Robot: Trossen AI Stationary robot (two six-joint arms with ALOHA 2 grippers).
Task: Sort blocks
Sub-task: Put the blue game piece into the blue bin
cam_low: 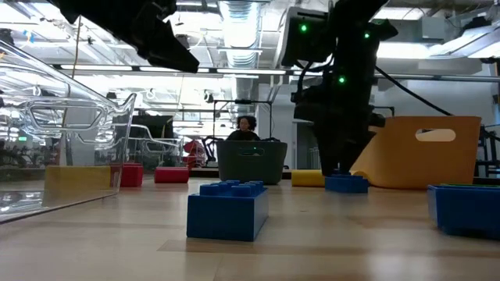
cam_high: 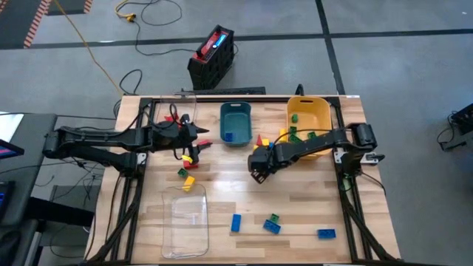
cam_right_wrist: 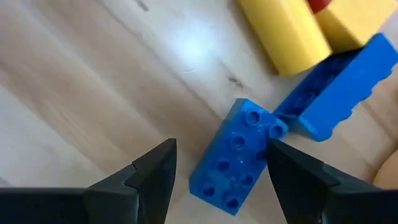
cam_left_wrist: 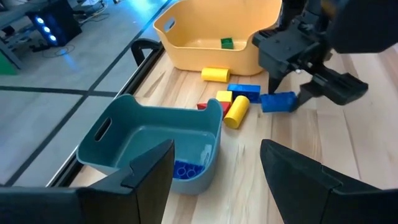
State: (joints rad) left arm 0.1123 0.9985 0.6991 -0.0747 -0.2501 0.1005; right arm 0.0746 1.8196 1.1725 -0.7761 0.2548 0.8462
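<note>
Hovering with jaws released, right gripper (cam_right_wrist: 217,180) straddles a blue block (cam_right_wrist: 233,158) on bare tabletop (cam_right_wrist: 93,93).

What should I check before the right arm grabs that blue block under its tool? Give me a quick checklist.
1. Right tool open: ok, fingers spread.
2. Blue block between the fingers: ok, though it lies at a slant to them.
3. Block free of neighbours: not ok, its corner touches a second blue block.
4. Yellow cylinder clear of the fingers: ok.
5. Teal bin ready: ok, a blue block already lies inside.
6. Left tool out of the way: ok, open beside the teal bin.
</note>
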